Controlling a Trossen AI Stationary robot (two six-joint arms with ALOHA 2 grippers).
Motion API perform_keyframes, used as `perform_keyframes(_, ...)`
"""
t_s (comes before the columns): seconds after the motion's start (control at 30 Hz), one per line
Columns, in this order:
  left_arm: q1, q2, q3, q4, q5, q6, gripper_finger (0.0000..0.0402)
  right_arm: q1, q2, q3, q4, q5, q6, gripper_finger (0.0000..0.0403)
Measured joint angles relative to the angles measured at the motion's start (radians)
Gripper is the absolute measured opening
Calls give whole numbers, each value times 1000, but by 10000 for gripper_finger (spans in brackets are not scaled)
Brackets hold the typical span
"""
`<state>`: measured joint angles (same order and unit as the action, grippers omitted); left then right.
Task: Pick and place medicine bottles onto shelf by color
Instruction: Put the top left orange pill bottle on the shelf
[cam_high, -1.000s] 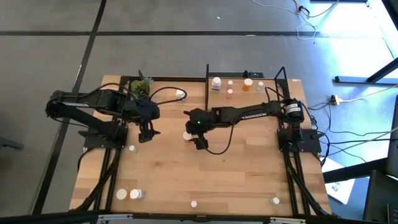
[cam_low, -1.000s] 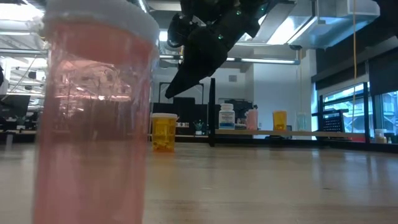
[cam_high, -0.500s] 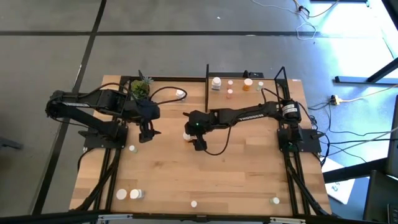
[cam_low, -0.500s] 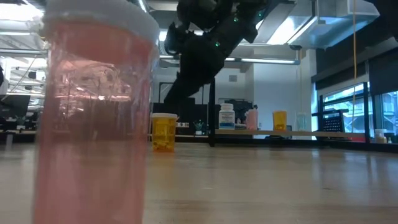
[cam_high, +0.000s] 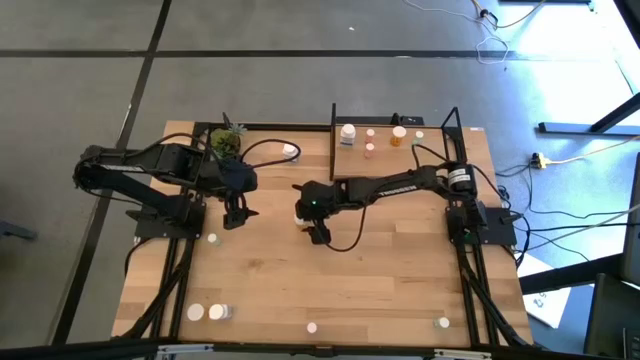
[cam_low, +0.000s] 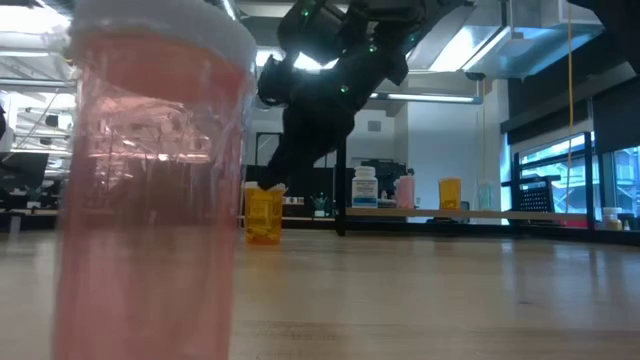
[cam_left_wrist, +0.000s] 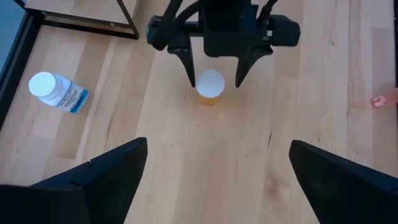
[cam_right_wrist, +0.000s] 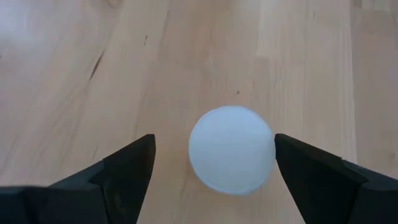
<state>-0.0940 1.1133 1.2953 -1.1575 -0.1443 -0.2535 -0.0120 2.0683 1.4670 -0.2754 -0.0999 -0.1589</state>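
An orange medicine bottle (cam_left_wrist: 210, 88) with a white cap (cam_right_wrist: 231, 149) stands upright on its base mid-table (cam_high: 300, 218). My right gripper (cam_left_wrist: 213, 79) is open and slants down over it, one finger on each side of the cap, with small gaps showing. My left gripper (cam_high: 235, 214) hangs open above the table's left part, touching nothing. The shelf (cam_high: 395, 158) at the far right carries a white bottle (cam_high: 348, 132), pink bottles (cam_high: 370, 132) and an orange one (cam_high: 399, 133).
A white bottle (cam_left_wrist: 59, 92) stands upright near the potted plant (cam_high: 227, 142). More bottles stand along the near edge (cam_high: 206, 312), (cam_high: 312, 327), (cam_high: 442, 322). A pink bottle (cam_low: 150, 190) looms right before the low camera.
My right gripper has come down toward the orange bottle, staying open; its fingertips, which hung well above the cap, now reach cap level on either side. The bottle has stayed in place.
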Motion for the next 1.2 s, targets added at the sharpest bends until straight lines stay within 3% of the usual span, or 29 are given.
perform_keyframes(0.63,0,0,0,1,0,0,387,0,27,-2,34,1,28,288)
perform_keyframes(1.03,0,0,0,2,0,0,387,0,27,-2,40,2,108,213)
perform_keyframes(1.2,0,0,0,2,0,0,387,0,27,-2,39,2,131,213)
